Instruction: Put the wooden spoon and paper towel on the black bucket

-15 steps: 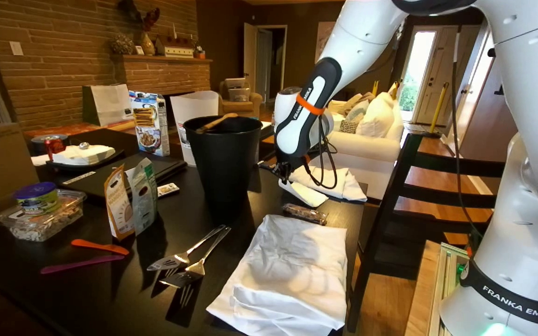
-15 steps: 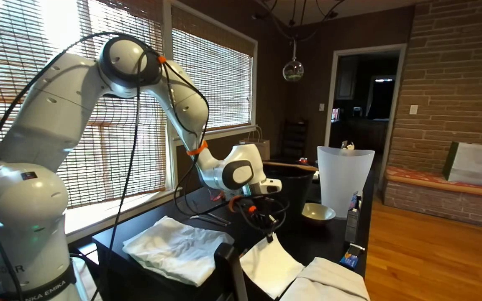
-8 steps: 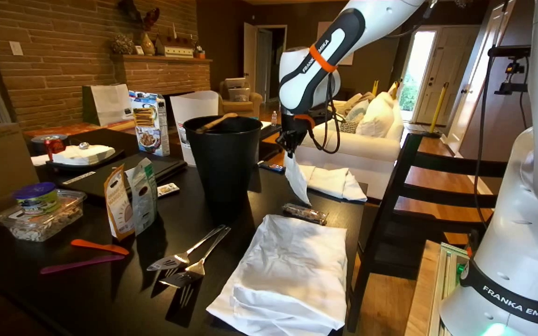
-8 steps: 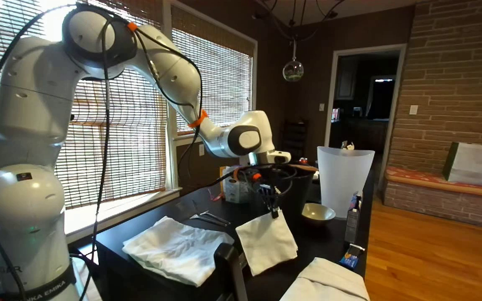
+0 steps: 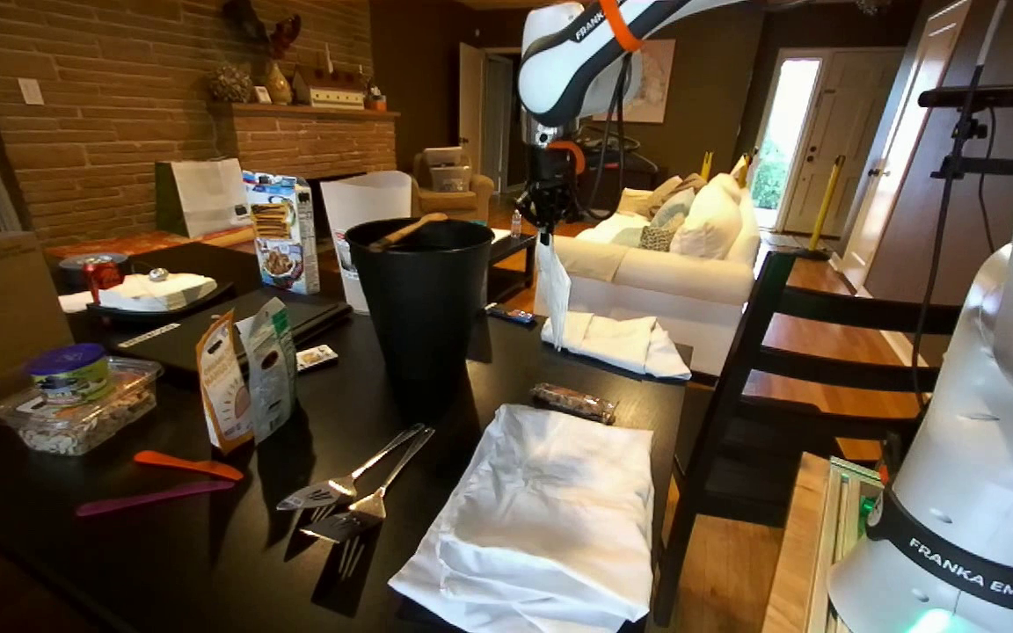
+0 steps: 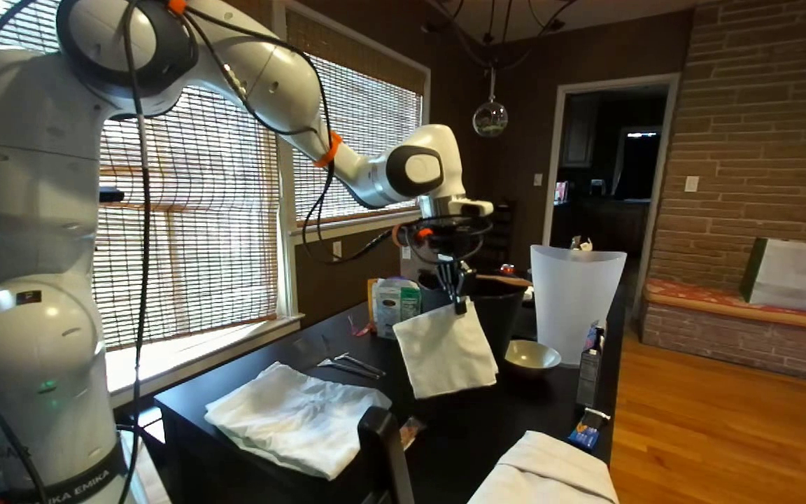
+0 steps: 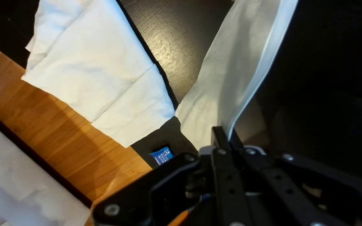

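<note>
My gripper (image 5: 545,236) is shut on the top edge of the paper towel (image 5: 554,294), a thin white sheet that hangs down above the table. In the wrist view the paper towel (image 7: 228,78) runs up from between the tips of the gripper (image 7: 229,135). The black bucket (image 5: 423,308) stands upright on the table, apart from the towel in that exterior view. Across the bucket's rim lies the wooden spoon (image 5: 405,232); its far end inside is hidden. In an exterior view the gripper (image 6: 460,306) and towel (image 6: 445,350) are in front of part of the bucket (image 6: 508,315).
A large folded white cloth (image 5: 550,519) and a smaller folded cloth (image 5: 621,343) lie on the table. Between them is a wrapped bar (image 5: 572,403). Metal servers (image 5: 357,501) and standing pouches (image 5: 243,378) are nearby. A bowl (image 6: 532,355) and tall pale container (image 6: 574,301) stand by the bucket.
The arm has risen, lifting the paper towel off the table so that it hangs from the gripper. The bucket and spoon have stayed in place.
</note>
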Controlling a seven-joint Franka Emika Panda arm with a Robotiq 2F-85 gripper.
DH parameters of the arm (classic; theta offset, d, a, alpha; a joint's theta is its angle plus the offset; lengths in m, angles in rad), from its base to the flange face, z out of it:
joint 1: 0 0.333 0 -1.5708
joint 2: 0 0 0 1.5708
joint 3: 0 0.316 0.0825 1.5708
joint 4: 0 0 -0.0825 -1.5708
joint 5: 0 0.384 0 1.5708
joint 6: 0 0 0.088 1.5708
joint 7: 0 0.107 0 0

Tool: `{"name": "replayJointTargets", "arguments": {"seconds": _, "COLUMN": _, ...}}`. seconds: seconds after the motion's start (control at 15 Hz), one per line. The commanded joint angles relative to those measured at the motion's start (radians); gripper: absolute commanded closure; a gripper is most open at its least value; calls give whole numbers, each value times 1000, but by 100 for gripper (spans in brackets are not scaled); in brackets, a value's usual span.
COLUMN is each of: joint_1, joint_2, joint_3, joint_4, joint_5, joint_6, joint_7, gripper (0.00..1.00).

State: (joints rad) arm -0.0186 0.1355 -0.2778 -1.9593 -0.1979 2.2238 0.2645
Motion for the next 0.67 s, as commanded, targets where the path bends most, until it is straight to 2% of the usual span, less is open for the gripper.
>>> {"name": "replayJointTargets", "arguments": {"seconds": 0.0, "joint_1": -31, "joint_2": -4, "joint_3": 59, "joint_4": 101, "joint_5": 36, "joint_6": -96, "joint_7": 79, "gripper": 97}}
{"name": "replayJointTargets", "arguments": {"seconds": 0.33, "joint_1": -37, "joint_2": 34, "joint_3": 97, "joint_4": 265, "joint_5": 100, "joint_6": -180, "joint_7": 152, "gripper": 97}}
{"name": "replayJointTargets", "arguments": {"seconds": 0.4, "joint_1": -36, "joint_2": 0, "joint_3": 98, "joint_4": 185, "joint_5": 57, "joint_6": -136, "joint_7": 133, "gripper": 98}}
{"name": "replayJointTargets", "arguments": {"seconds": 0.6, "joint_1": -37, "joint_2": 3, "joint_3": 104, "joint_4": 196, "joint_5": 58, "joint_6": -142, "joint_7": 135, "gripper": 98}}
